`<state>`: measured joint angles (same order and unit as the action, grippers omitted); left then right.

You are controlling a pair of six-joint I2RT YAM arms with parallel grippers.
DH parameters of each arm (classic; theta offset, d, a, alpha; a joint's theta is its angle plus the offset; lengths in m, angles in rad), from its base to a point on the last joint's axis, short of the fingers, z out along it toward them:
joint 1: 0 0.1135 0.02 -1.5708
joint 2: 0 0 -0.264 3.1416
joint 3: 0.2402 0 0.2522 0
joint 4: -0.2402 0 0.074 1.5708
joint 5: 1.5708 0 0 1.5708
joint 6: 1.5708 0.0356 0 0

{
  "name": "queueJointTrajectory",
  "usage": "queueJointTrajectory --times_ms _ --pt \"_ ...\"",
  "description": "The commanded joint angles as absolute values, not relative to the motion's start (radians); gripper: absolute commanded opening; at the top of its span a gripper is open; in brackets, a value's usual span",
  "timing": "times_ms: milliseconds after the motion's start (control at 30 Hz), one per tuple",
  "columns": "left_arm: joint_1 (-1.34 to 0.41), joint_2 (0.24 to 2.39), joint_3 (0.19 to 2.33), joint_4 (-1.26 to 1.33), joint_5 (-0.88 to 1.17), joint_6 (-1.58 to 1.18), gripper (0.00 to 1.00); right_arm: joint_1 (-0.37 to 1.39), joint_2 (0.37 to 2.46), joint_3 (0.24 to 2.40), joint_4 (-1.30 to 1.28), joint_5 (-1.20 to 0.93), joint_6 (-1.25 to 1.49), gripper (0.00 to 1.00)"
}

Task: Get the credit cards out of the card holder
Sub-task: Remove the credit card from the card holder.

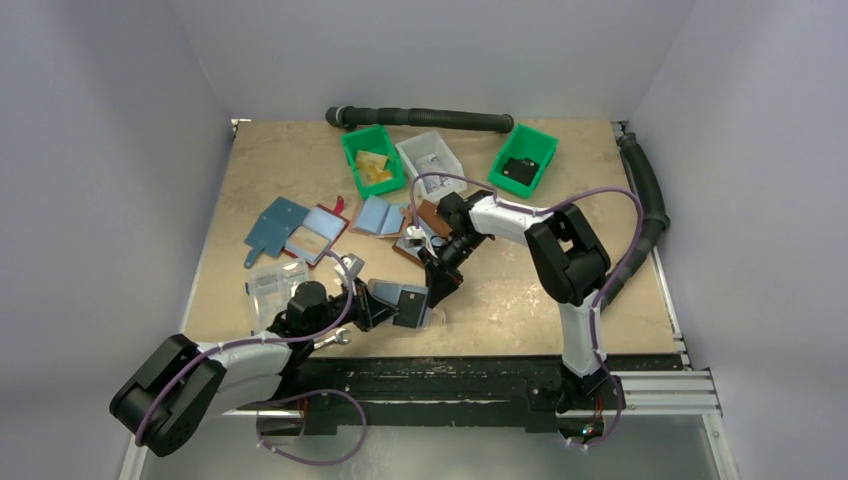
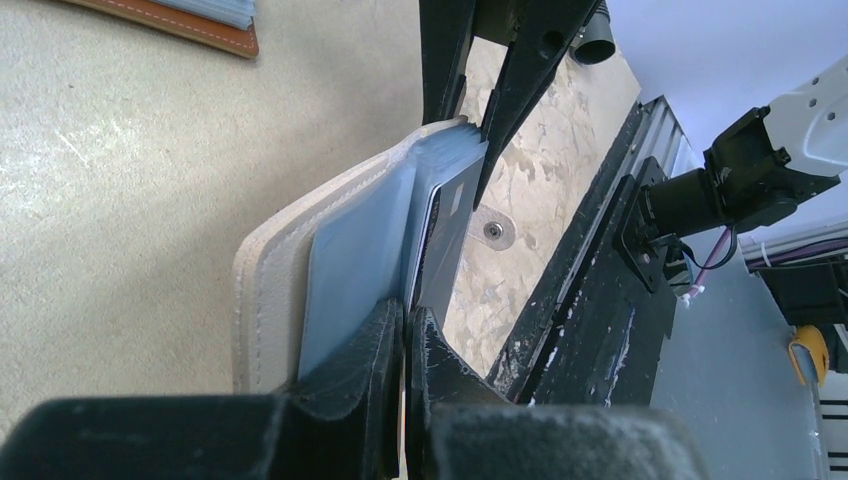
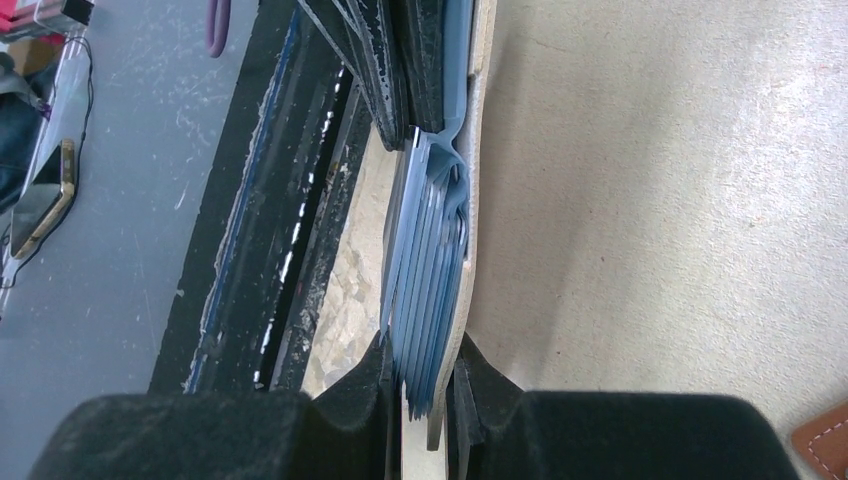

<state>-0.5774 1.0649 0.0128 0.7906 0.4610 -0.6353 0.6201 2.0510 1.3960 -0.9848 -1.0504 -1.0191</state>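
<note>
Card holder (image 2: 275, 290): left gripper (image 2: 405, 322) pinches its inner leaves. Right gripper (image 3: 428, 385) straddles the blue sleeves (image 3: 425, 260) opposite; it grips them. Held aloft toward the near edge of the table (image 1: 520, 300). Seat your right on the dark grey card (image 2: 440, 260) alone, then pull straight.

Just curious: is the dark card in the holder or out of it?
In. The dark grey card sits tucked among the card holder's blue sleeves, only partly showing.
</note>
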Motion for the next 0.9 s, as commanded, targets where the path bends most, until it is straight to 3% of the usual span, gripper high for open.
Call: queueJointTrajectory --times_ms 0,867 --pt "-0.559 1.056 -0.045 0.829 0.453 -0.653 0.00 0.618 2.068 1.424 -1.034 -1.003 -1.054 0.00" --pt "-0.511 1.095 -0.031 0.793 0.487 -0.724 0.13 0.616 2.101 1.445 -1.066 -1.001 -1.053 0.00"
